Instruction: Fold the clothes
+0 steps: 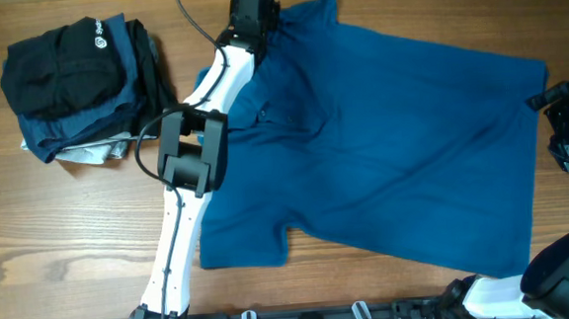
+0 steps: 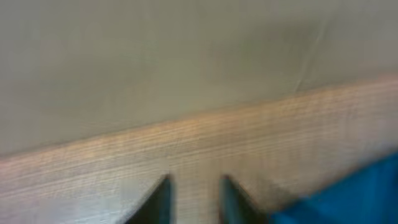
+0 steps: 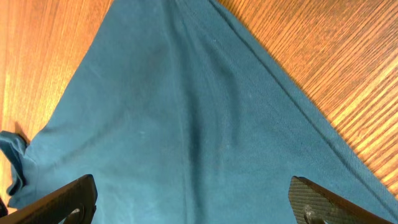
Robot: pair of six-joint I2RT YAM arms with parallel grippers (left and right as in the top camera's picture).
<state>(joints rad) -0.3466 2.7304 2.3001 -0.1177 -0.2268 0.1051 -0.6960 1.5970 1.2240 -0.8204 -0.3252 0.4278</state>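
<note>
The blue polo shirt [image 1: 392, 143] lay spread open across the middle and right of the surface [image 1: 62, 242], collar toward the left, hem toward the right edge. No fold was visible and both sleeves lay out flat. In my judgement the whole folding sequence was left to do.

My left pincer [image 1: 255, 5] was at the far edge beside the far sleeve, jaws close together with bare wood between them. The blurred view did not settle whether it was shut. My right pincer [image 3: 193, 200] hung wide open, empty, over the hem. A black garment [image 1: 61, 69] lay piled near the far left corner.
</note>
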